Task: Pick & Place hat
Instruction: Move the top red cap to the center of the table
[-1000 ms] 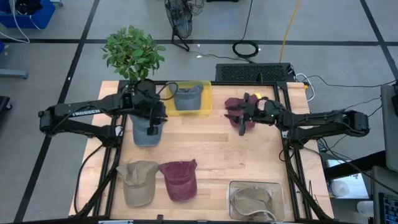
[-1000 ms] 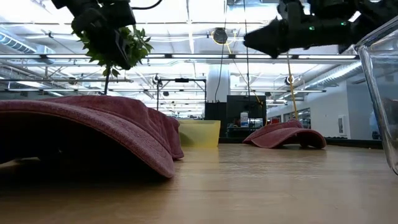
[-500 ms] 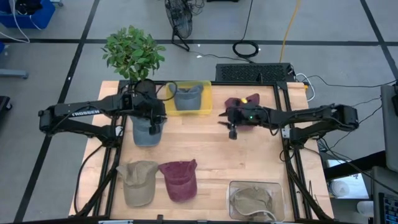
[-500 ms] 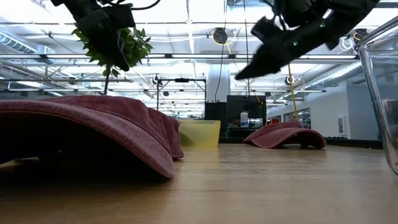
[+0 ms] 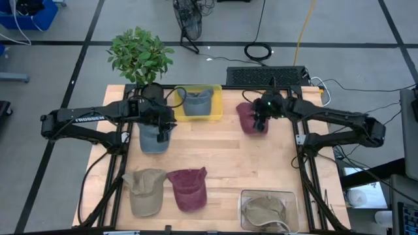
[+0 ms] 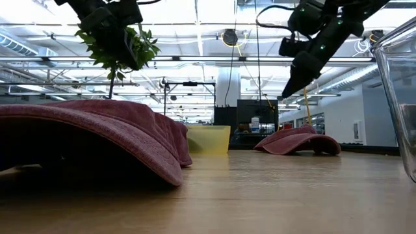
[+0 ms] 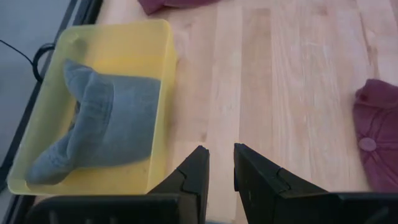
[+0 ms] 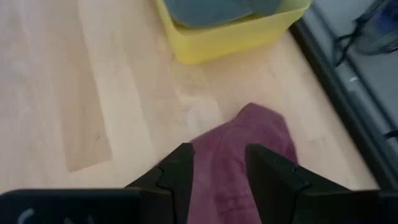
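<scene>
A maroon hat [image 5: 248, 117] lies crown up near the table's far right edge; the low view shows this maroon hat [image 6: 299, 141] resting flat on the wood. My right gripper [image 5: 260, 121] hangs above it, open and pointing down, well clear of it in the low view [image 6: 287, 92]. In the right wrist view the maroon cloth [image 8: 239, 140] lies below the spread fingers. My left gripper [image 5: 161, 130] waits above a blue-grey hat [image 5: 150, 141], raised off the table, with a narrow gap between its fingers [image 7: 221, 165].
A yellow bin [image 5: 212, 114] with a grey hat [image 5: 196, 101] stands at the far edge between the arms. Near the front edge lie a tan hat [image 5: 144, 190] and a second maroon hat [image 5: 188, 189]. A clear container [image 5: 243, 209] holds another tan hat. A potted plant [image 5: 139, 55] stands far left.
My right gripper first swung toward the table's left, then drew back toward the far edge over the maroon hat. Meanwhile it tipped from level to pointing steeply down. The hats have stayed in place.
</scene>
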